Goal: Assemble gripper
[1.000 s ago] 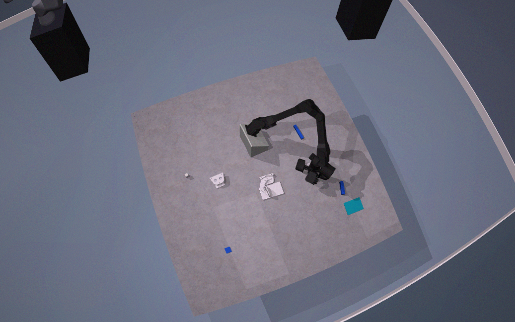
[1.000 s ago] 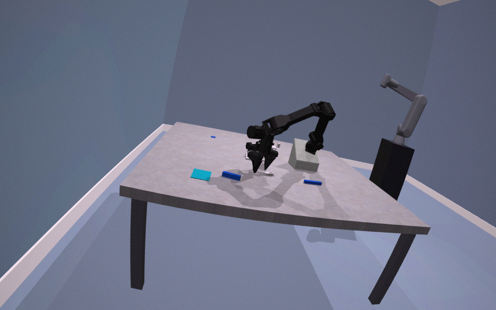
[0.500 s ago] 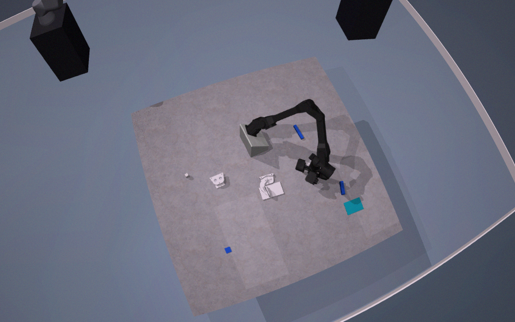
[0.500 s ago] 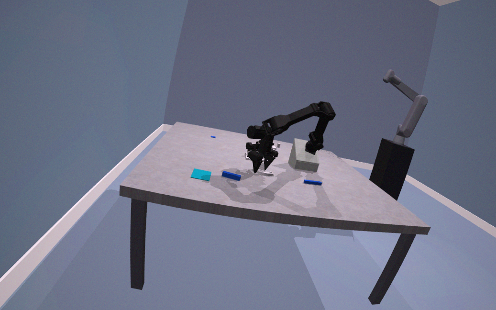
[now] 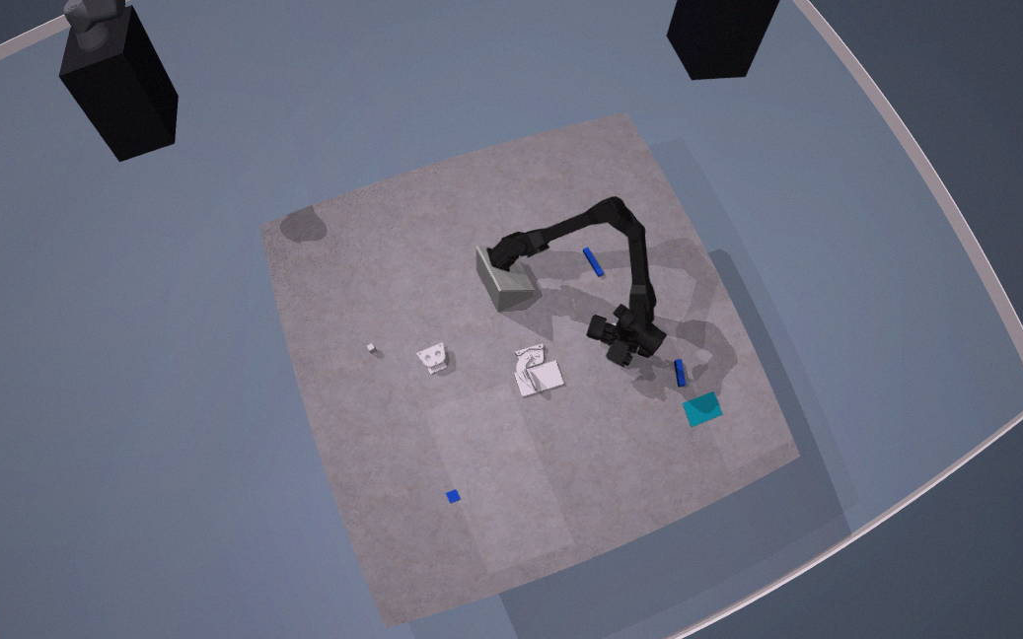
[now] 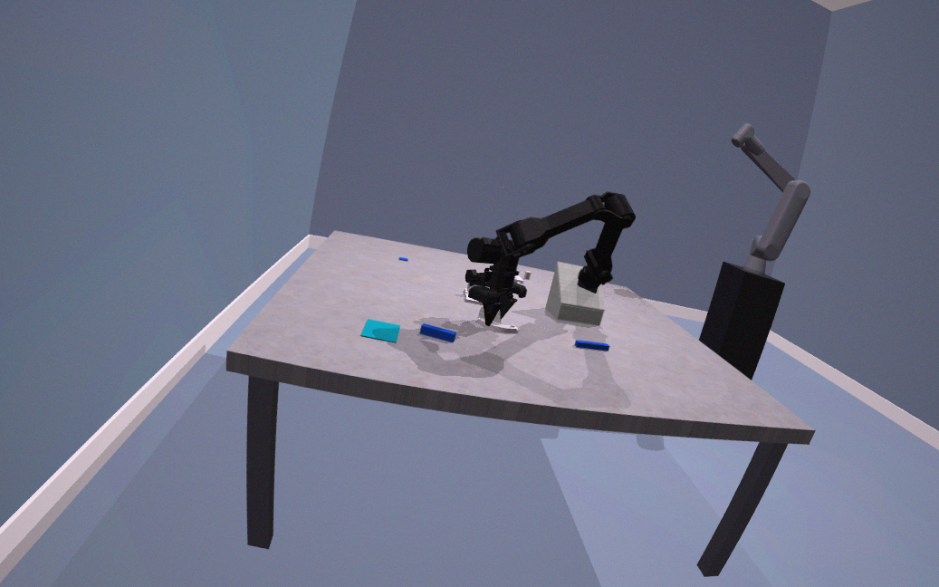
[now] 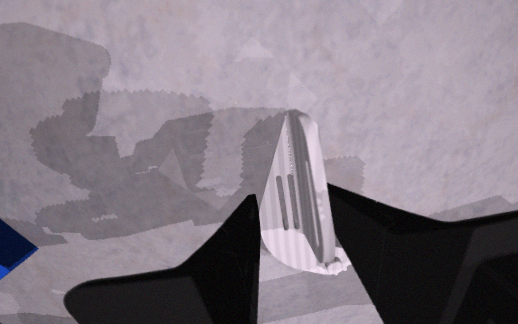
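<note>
One jaw [image 6: 507, 328] [image 7: 298, 160] is on the table [image 5: 388, 556] [image 6: 297, 321] [image 7: 421, 100], directly between the fingers of the hand [image 5: 615, 339] [image 6: 499, 320] [image 7: 287, 195], which looks clamped on its two long sides. The jaw's long axis runs up the wrist view, across the closing line, its toothed end nearest the bottom edge. The base [image 5: 550, 375] lies left and slightly below the hand in the top view, so the carry should go that way, teeth turned to mesh.
</note>
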Tool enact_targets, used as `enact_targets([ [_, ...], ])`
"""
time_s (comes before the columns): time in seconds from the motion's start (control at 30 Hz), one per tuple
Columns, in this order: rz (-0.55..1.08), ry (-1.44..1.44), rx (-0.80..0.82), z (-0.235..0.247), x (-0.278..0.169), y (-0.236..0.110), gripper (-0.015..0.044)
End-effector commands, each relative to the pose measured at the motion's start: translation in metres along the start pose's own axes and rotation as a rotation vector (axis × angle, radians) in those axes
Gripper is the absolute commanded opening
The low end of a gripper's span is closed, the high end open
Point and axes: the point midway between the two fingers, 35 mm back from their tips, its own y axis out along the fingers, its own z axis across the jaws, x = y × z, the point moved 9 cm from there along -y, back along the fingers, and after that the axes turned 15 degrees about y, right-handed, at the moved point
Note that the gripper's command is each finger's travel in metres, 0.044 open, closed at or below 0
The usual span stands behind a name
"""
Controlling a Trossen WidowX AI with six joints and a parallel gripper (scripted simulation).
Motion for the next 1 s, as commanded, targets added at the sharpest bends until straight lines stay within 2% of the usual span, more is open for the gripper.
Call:
enact_targets([
  [0.0, 0.001, -0.001, 0.001, 0.000, 0.000, 0.000, 0.0134],
  [0.3, 0.000, -0.001, 0.001, 0.000, 0.000, -0.002, 0.0134],
  [0.97, -0.007, 0.002, -0.001, 0.001, 0.001, -0.066, 0.0134],
])
